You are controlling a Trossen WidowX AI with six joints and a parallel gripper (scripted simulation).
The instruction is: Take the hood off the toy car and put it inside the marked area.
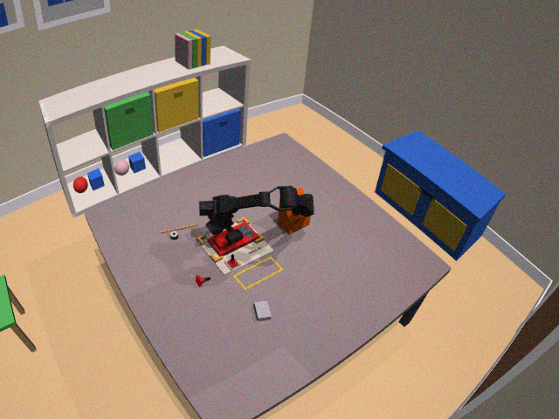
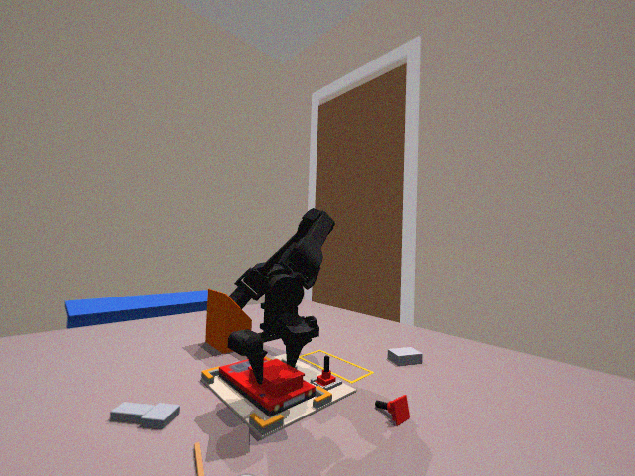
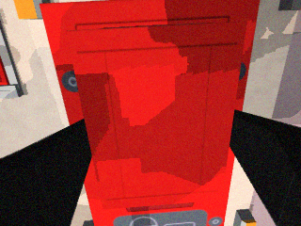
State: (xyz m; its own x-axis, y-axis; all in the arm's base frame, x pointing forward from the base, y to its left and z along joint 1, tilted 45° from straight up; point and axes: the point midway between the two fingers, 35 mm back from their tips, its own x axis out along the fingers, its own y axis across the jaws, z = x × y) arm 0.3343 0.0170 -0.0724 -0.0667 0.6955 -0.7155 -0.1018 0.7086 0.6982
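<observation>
The red hood (image 1: 222, 241) (image 2: 288, 380) (image 3: 146, 94) is a raised block on the front part of the red toy car (image 1: 257, 235) (image 2: 268, 402) (image 3: 96, 204). My gripper (image 1: 231, 233) (image 2: 276, 374) (image 3: 158, 121) points down over the car and is shut on the hood, one black finger at each long side. The hood is at the car's top; whether it is slightly lifted I cannot tell. The marked area (image 1: 264, 278) (image 2: 346, 361) is a yellow outline on the table, beside the car's pale board.
The pale board (image 1: 266, 249) (image 2: 344, 390) has orange corner brackets and a small red part with a black peg (image 1: 232, 261) (image 2: 325, 376). Another red pegged part (image 1: 199, 280) (image 2: 400, 410) lies off the board. A grey block (image 1: 262, 310) (image 2: 404, 356) lies beyond the outline. An orange wedge (image 2: 225, 322) stands behind the car.
</observation>
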